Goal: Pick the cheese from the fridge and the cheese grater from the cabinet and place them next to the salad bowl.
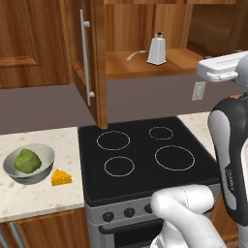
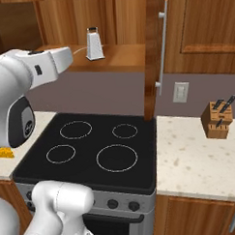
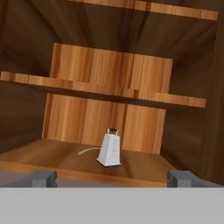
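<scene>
A: Where does the grater (image 3: 109, 149) stand?

B: Upright on the bottom shelf (image 1: 179, 62) of the cabinet (image 2: 116, 13), above the stove (image 1: 145, 157) and toward its back. The cabinet door (image 1: 86, 58) is swung open, its edge over the stove's back left corner.

A: And the gripper (image 3: 113, 178) relative to it?

B: In the hand view the two fingertips (image 3: 43, 178) sit wide apart at the bottom, so the jaws are spread and hold nothing. The grater is ahead of them, centred between the tips but well apart, further back on the shelf. Nothing touches it.

A: Anything beside the grater?

B: A thin curved white object (image 3: 87, 151) lies flat on the shelf just to its left, close to its base.

A: Where is the arm?

B: In the left base view its white forearm (image 1: 222, 66) reaches toward the cabinet from the stove's right side, level with the shelf. In the right base view it comes in from the stove's left.

A: The cheese (image 1: 61, 178)?

B: On the counter (image 1: 43, 193) left of the stove, just beside the bowl (image 1: 29, 162), at the bowl's right front. The bowl holds a green lettuce lump (image 1: 26, 160).

A: What else?

B: A knife block (image 2: 218, 119) on the counter right of the stove, and a wall outlet (image 2: 181, 92) behind it.
</scene>
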Robot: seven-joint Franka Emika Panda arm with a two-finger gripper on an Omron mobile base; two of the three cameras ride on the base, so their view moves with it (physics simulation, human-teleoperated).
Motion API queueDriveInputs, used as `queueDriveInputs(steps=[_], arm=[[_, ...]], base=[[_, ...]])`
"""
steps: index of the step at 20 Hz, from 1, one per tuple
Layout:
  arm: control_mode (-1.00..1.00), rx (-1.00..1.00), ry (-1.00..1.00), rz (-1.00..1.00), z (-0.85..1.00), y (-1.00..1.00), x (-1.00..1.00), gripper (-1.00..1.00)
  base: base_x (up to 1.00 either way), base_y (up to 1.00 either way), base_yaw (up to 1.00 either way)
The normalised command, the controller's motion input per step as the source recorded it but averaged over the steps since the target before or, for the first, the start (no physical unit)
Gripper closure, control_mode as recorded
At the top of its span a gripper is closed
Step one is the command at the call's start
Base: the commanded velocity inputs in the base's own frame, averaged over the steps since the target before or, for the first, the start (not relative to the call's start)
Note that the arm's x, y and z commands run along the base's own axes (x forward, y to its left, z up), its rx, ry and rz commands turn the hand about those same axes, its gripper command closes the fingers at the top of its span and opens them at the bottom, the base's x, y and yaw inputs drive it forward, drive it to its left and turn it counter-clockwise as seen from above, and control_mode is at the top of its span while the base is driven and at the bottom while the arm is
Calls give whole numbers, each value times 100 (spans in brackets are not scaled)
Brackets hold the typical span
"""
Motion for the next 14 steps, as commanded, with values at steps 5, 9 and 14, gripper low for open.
queueDriveInputs(steps=[5, 9, 14], arm=[[-100, 0, -2, 1, 0, -11, 24, -100], [-100, 0, 2, 1, -4, 0, 52, -100], [-100, 0, 1, 0, -9, 0, 48, -100]], base=[[0, 0, 0], [0, 0, 0], [0, 0, 0]])
